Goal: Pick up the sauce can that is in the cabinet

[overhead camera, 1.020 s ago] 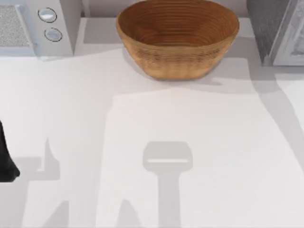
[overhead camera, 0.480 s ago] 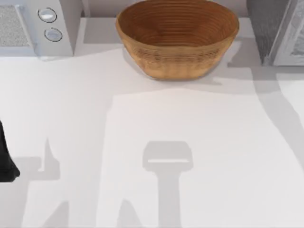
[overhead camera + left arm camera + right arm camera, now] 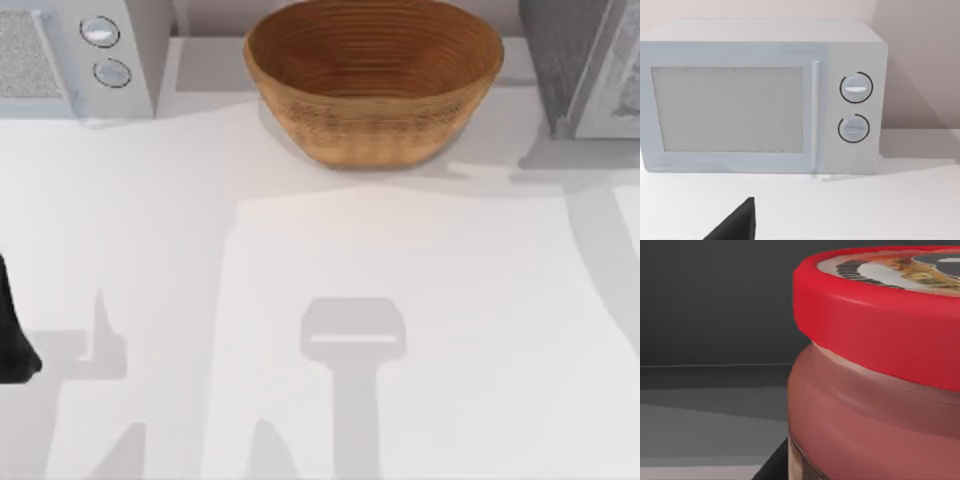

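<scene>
Right wrist view sits very close to the sauce can [image 3: 875, 375]: its red rim and pale printed top fill the near side, the reddish body below, and behind it are the dark inner walls and floor of the cabinet [image 3: 715, 315]. A dark wedge, perhaps part of a finger, shows at the can's foot; whether the right gripper is spread or closed I cannot tell.

From the top view, the cabinet [image 3: 560, 60] stands at the table's far right corner, dark grey and speckled, with its pale door panel [image 3: 615, 80] angled beside it. The basket [image 3: 373, 80] sits at the far middle of the table [image 3: 450, 300], and the microwave [image 3: 80, 55] at the far left corner.

A black part of the left arm [image 3: 12, 335] rests at the table's left edge, well apart from everything. Its wrist view faces the microwave [image 3: 760, 97] front-on, with two round knobs [image 3: 856, 87] one above the other beside the door. A black fingertip [image 3: 737, 225] juts into that view; the state of the left gripper I cannot tell.
</scene>
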Tool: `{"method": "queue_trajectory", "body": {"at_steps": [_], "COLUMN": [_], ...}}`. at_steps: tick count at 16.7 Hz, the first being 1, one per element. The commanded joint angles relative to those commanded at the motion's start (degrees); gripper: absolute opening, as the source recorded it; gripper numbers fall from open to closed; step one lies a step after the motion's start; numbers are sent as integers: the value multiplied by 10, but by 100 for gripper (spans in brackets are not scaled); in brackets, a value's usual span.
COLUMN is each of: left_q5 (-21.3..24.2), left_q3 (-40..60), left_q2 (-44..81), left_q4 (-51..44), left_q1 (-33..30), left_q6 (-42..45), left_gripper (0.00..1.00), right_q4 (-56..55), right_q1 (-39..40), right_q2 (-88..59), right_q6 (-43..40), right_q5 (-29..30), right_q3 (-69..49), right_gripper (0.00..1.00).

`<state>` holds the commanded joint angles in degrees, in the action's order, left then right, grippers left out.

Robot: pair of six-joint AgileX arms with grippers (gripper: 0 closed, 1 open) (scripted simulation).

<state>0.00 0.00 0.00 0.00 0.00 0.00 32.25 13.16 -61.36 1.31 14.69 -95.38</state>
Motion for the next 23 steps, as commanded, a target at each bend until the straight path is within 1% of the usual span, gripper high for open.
{"method": "queue_trajectory", "body": {"at_steps": [9,11,13,15,17,19,23], "left_q5": [0,0,0,0,0,0,0], "left_q3": [0,0,0,0,0,0,0], "left_q2": [0,0,0,0,0,0,0], "left_q4": [0,0,0,0,0,0,0], "left_q1": [0,0,0,0,0,0,0], "left_q6": [0,0,0,0,0,0,0], "left_gripper": [100,100,100,100,100,100,100], "right_q4": [-184,-224,-260,-290,-312,-322,-322], "right_q1": [-78,-94,-108,-119,-128,-131,-132], "right_q2": [354,429,497,554,594,613,614], "right_q6": [-7,-9,-11,-12,-13,-13,-13], "right_q5": [-83,-102,-118,-132,-142,-147,-147], "right_q3": [614,730,822,890,934,953,954], "right_gripper": [0,0,0,0,0,0,0]}}
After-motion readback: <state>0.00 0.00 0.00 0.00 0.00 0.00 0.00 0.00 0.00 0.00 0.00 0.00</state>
